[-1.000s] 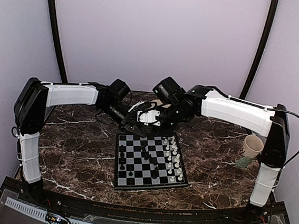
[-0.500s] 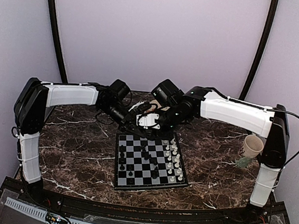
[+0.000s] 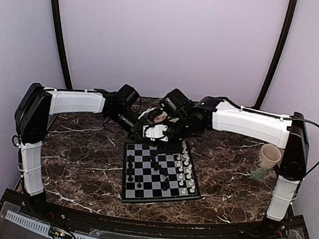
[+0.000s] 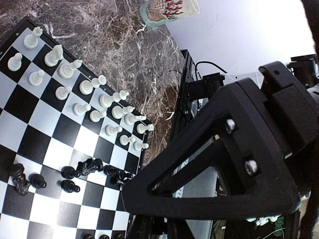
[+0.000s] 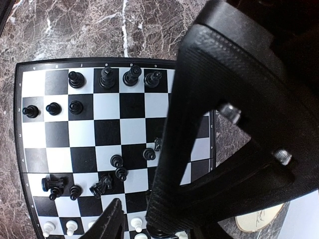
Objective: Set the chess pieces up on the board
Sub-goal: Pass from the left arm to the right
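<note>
So the board (image 3: 143, 153) is sitting mid-table with both arms reaching in over its far edge. Going by the wrist views, the white pieces (image 4: 91, 85) are lining up in two neat rows along one side, so that half looks done to me. The black pieces (image 5: 117, 161) are the mess. A few are standing on the two rows at their own end, while the rest are loitering mid-board, and a couple look tipped over near the white side.

My read is that we're sitting in the sort-out-black step.

The left gripper (image 3: 140, 130) is hanging pinched shut with no piece showing in it. The right gripper (image 5: 133, 221) is hovering over the squares near the white rows with its fingers standing apart, and I can't make out whether there's anything between them.

I'm guessing the next move is the right one dropping onto a black straggler. These guys are tiny and packed close, so it's calling for a straight descent and a careful pinch, without bumping neighbours. The cup (image 3: 269, 156) is standing well off to the right.
</note>
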Tool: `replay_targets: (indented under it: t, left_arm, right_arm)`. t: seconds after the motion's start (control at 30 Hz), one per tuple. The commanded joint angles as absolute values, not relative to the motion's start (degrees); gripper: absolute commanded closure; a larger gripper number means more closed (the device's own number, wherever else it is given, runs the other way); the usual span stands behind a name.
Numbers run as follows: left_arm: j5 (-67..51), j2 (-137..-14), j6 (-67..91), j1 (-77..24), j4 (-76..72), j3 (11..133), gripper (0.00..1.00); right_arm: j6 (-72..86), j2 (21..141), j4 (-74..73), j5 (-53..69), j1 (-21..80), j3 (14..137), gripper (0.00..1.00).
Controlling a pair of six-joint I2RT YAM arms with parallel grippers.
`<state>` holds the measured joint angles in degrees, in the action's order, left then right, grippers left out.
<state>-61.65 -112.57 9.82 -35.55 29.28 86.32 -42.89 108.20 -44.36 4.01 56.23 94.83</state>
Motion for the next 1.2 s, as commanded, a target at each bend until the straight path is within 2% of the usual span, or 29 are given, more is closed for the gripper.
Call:
replay_targets:
  t: [0.0,0.3,0.4,0.53,0.6,0.73,0.8,0.9,1.17]
  left_arm:
    - [-62.5,-109.3,9.3,-35.7,26.7,86.1,0.95]
    - [-62.2,-108.7,8.6,-35.6,27.8,85.9,0.95]
    - [-62.1,-108.3,8.5,-33.7,27.8,85.6,0.88]
    - [-58.0,-106.0,7.0,-33.4,26.9,84.1,0.68]
    - [-55.2,-102.9,4.9,-33.4,23.7,81.1,0.64]
    - [-50.8,-91.2,6.3,-33.5,0.8,65.3,0.54]
    - [-48.6,-85.2,7.1,-33.8,-13.1,55.1,0.51]
    - [-45.0,-80.4,8.4,-34.4,-26.8,48.0,0.49]
    - [-46.6,-81.5,7.2,-37.9,-34.0,48.5,0.48]
  right_arm:
    - [-41.4,105.8,-41.1,5.1,56.9,91.6,0.58]
    - [-40.6,106.3,-39.6,0.4,56.7,91.0,0.89]
    - [-40.3,105.7,-39.1,0.1,56.4,90.6,0.94]
    - [-38.4,105.1,-38.5,2.4,54.7,90.4,0.96]
    - [-36.2,104.5,-38.1,6.1,53.0,90.4,0.96]
    - [-32.5,102.8,-36.0,16.9,49.4,89.2,0.96]
    - [-30.5,102.5,-35.0,24.2,47.3,88.8,0.96]
    - [-27.4,102.8,-33.6,34.6,45.2,88.9,0.96]
    - [-22.8,105.8,-33.0,50.0,44.7,92.7,0.95]
